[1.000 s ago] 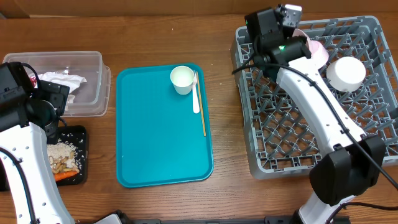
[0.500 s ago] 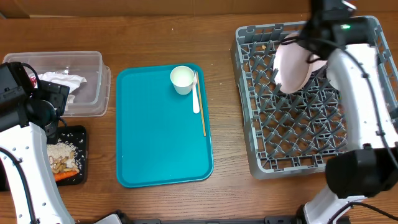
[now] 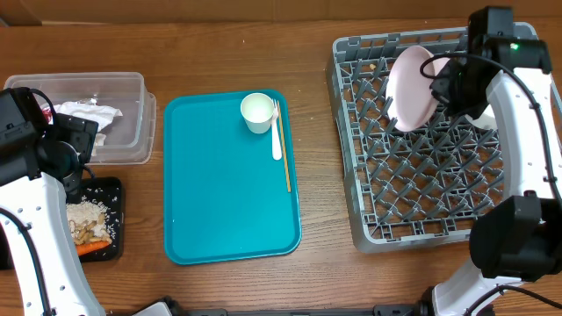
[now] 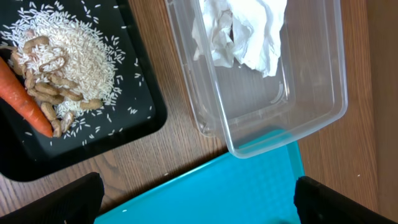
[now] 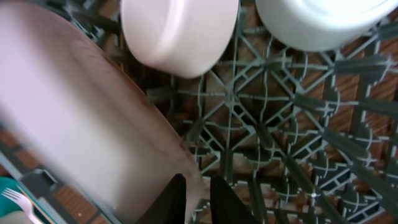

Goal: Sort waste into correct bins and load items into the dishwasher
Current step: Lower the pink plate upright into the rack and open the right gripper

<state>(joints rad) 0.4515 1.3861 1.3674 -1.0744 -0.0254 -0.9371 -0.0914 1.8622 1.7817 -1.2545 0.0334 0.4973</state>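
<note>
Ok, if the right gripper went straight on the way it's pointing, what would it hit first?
Most likely the lattice base of the grey dish rack, just ahead of the right gripper, which is beside the pink plate. Depth is hard to judge.

— What are the arms built of?
— The right arm (image 3: 525, 140) has smooth white shells on its 2 long links and black housings at the joints. A black cable (image 3: 452, 60) loops near the wrist, and 1 small green light (image 3: 515, 44) glows on top. The left arm (image 3: 26, 204) has the same white link and bulky black joints.
— And the fingers?
— Matte black on both. The left gripper (image 4: 198, 193) shows 2 blunt, dark tips. The right gripper (image 5: 198, 186) shows 2 slim, tapered black blades.
</note>
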